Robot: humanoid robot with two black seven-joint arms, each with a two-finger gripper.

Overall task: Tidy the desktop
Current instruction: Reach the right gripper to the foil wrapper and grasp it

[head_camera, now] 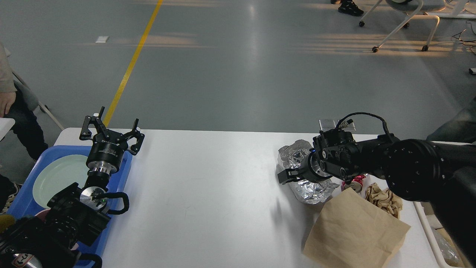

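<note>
Head view: nearest the camera, at the lower right, a flat brown paper bag [355,230] lies on the desktop [208,193], below and to the right of the right gripper's jaws. Just past it sit a crumpled brown paper ball [385,199] and a small red and white can [356,183], partly hidden under the right arm. The desktop itself is a large white matte top with a rounded far-left corner, spanning most of the lower half of the view, and it carries a soft sheen across its bare middle. At its left edge a blue tray [28,193] holds a pale green plate [55,178], both below the left gripper's jaws. The right gripper [284,175] points nearly straight down, low over the top; its fingers show dark and close together, and I cannot tell whether they are closed or holding anything. Crumpled silver foil [297,156] lies directly behind and beneath those jaws; contact cannot be told. Farther back, the left gripper [111,128] is held level above the tray's far rim, its jaws spread wide and holding nothing. Beyond the far edge lies grey floor with a yellow line [132,63].
</note>
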